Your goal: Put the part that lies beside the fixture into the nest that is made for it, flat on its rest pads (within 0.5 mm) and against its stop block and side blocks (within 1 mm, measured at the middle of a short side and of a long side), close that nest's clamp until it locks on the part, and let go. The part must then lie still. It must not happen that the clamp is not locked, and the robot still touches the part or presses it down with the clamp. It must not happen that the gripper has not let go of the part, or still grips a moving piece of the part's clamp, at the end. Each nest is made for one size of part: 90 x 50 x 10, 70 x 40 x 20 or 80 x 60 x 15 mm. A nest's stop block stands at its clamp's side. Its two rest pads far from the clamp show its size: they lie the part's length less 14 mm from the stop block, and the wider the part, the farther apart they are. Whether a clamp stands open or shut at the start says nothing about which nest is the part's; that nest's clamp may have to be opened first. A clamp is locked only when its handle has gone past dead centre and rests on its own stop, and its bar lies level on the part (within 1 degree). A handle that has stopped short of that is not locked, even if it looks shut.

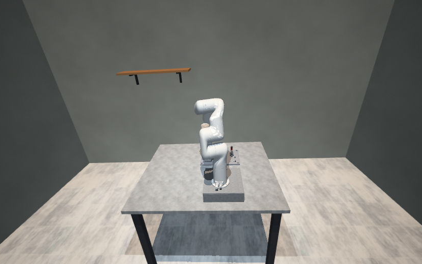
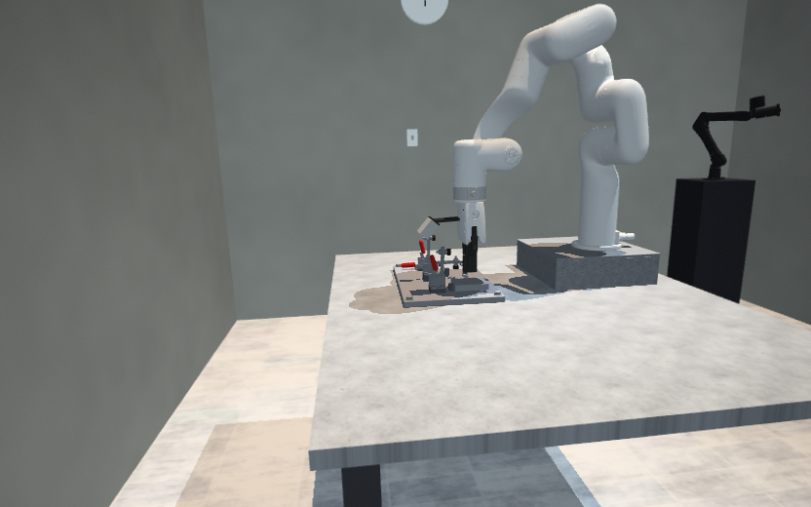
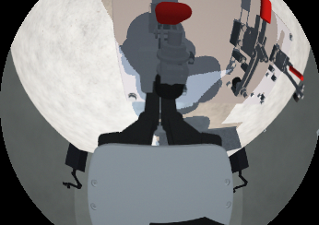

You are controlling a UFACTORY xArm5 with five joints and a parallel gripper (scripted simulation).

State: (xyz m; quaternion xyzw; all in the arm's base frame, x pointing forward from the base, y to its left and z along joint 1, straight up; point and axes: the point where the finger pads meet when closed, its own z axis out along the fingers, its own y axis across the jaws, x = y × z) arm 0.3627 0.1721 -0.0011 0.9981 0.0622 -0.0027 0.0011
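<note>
My gripper point(image 2: 470, 271) point(image 3: 159, 90) is shut with nothing seen between its fingers. It points down on the robot's side of the nearest clamp point(image 2: 437, 280) point(image 3: 172, 54), above the fixture plate point(image 2: 459, 301) point(image 3: 207, 13). That clamp's bar stands up; its red handle point(image 2: 433, 262) point(image 3: 173, 13) is raised. A grey block point(image 2: 468, 285) lies low in front of this clamp; its seating on pads and stops is too small to judge. The middle clamp's red handle point(image 2: 407, 264) point(image 3: 265, 9) lies back, its bar low. The far clamp's red handle point(image 2: 422, 246) point(image 3: 296, 73) is raised.
The robot's grey pedestal point(image 1: 223, 197) point(image 2: 604, 271) stands behind the gripper on the table point(image 1: 173, 184) point(image 2: 585, 353). The raised clamp bars stand close to the fingers on the fixture's side. The arm hides much of the fixture in the top view.
</note>
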